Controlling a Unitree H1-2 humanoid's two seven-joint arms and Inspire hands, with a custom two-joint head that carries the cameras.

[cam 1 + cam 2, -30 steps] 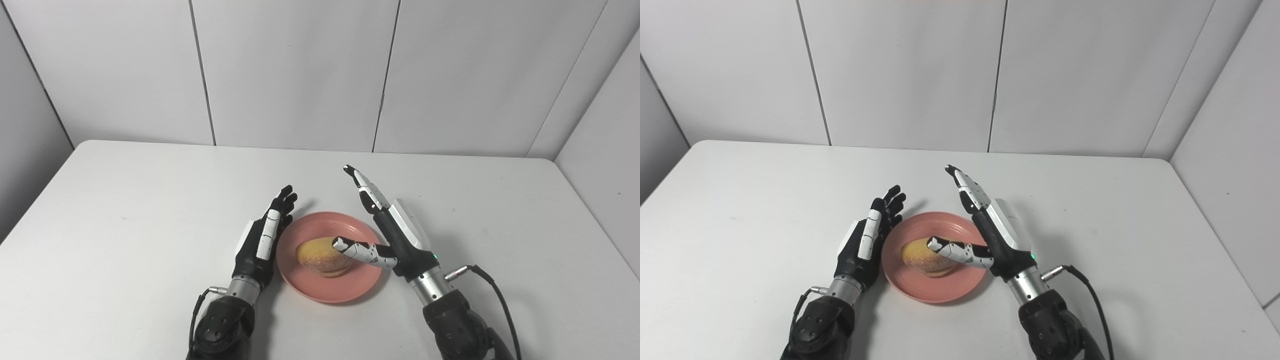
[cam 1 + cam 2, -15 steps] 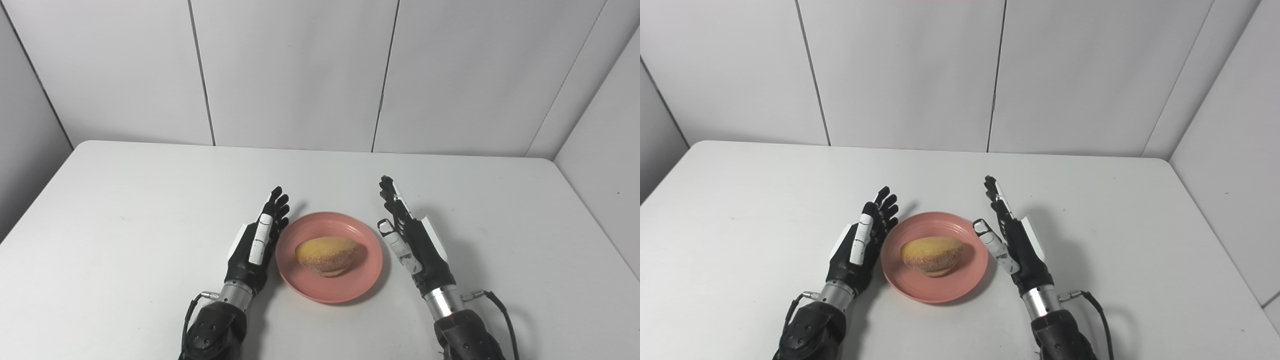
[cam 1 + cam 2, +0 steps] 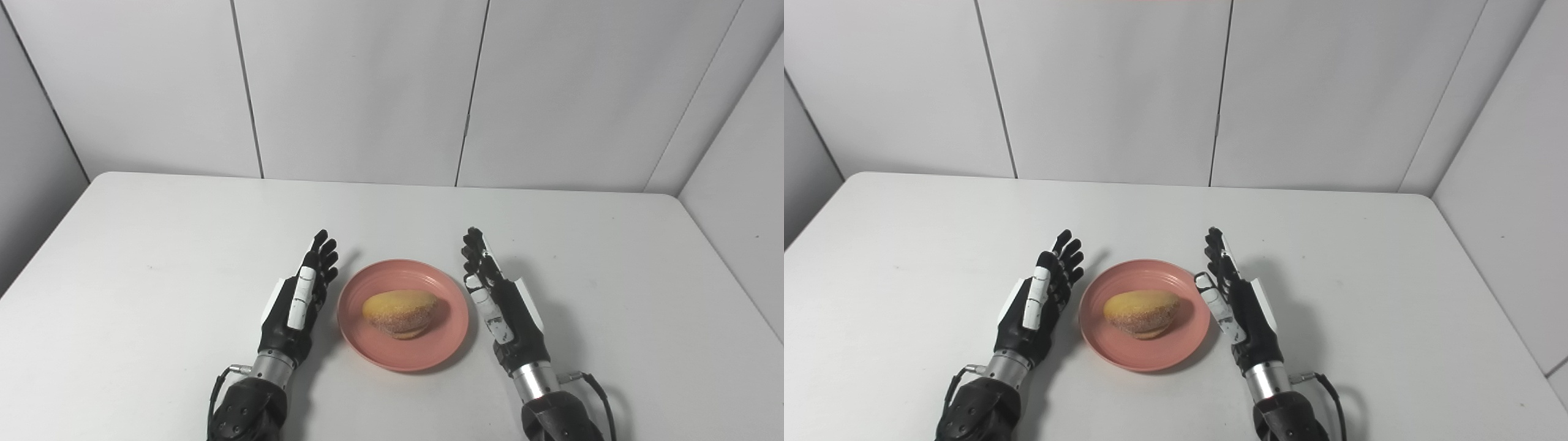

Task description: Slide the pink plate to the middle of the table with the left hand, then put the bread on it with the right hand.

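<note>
The pink plate (image 3: 438, 346) sits at the near middle of the white table (image 3: 153, 245). A golden, sugar-dusted bread bun (image 3: 399, 312) lies on it, at about the plate's centre. My left hand (image 3: 300, 300) stands edge-on just left of the plate, open, fingers straight and pointing away, a small gap from the rim. To the right of the plate my right hand (image 3: 502, 303) is open too, fingers stretched forward, holding nothing and close to the rim without touching the bun.
Grey wall panels (image 3: 361, 86) close off the table at the back and sides. A cable (image 3: 597, 392) runs from the right wrist near the front edge.
The right hand has drawn back from over the bun and plate to the plate's right side and lowered. The left hand has slid back and slightly left. The bun stays on the plate.
</note>
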